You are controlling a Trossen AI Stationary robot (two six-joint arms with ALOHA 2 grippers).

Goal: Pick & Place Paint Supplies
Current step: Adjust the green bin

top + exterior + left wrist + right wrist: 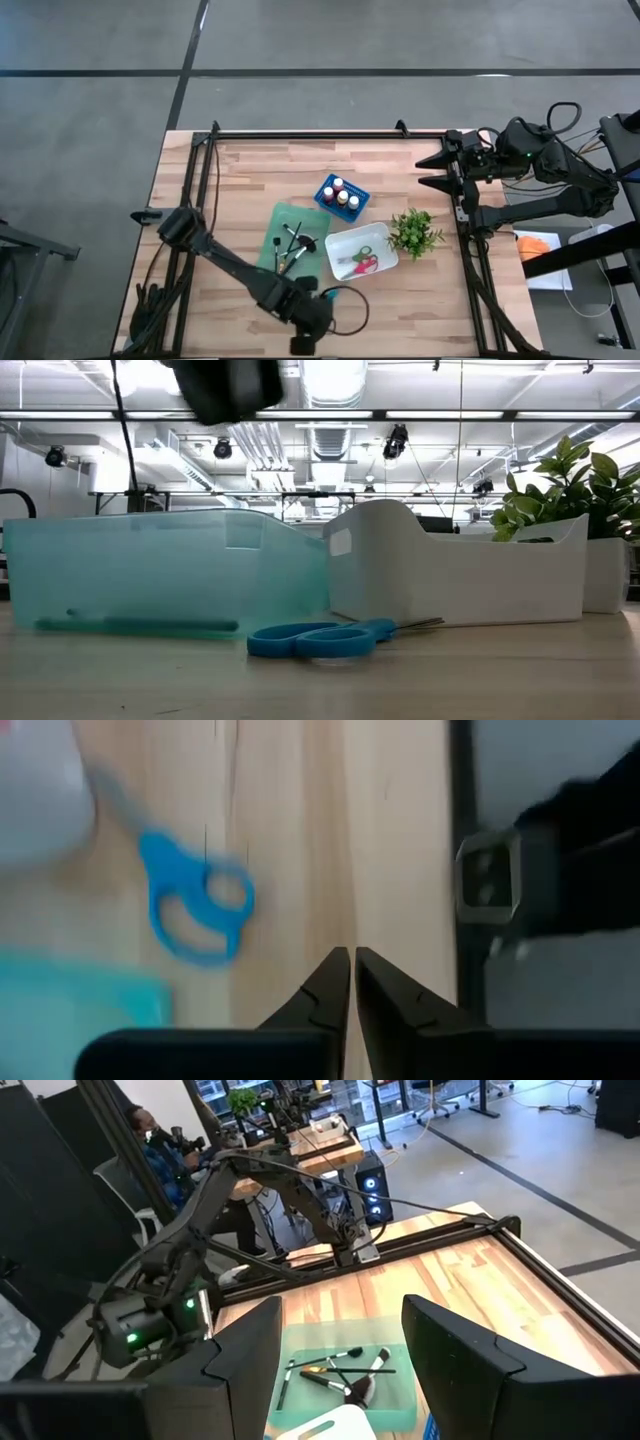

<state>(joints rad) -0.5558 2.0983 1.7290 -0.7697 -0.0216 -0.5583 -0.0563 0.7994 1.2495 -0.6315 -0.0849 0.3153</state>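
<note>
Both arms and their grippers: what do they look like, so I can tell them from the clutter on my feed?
Both arms are dark, near-black, jointed links with black cables looping alongside. The left gripper ends in two slim black fingers tapering to points. The right gripper has broad, flat black fingers, and small green lights glow on the right arm.

Wooden table [250,180] fills the frame's middle, dark frame rails along its edges. On its boards: a teal tray [283,228] left of centre, a white bin [385,240] just right of it, a blue basket [327,188] above them, a potted plant [414,232] further right, blue-handled scissors [325,639] lying flat low in front.
</note>
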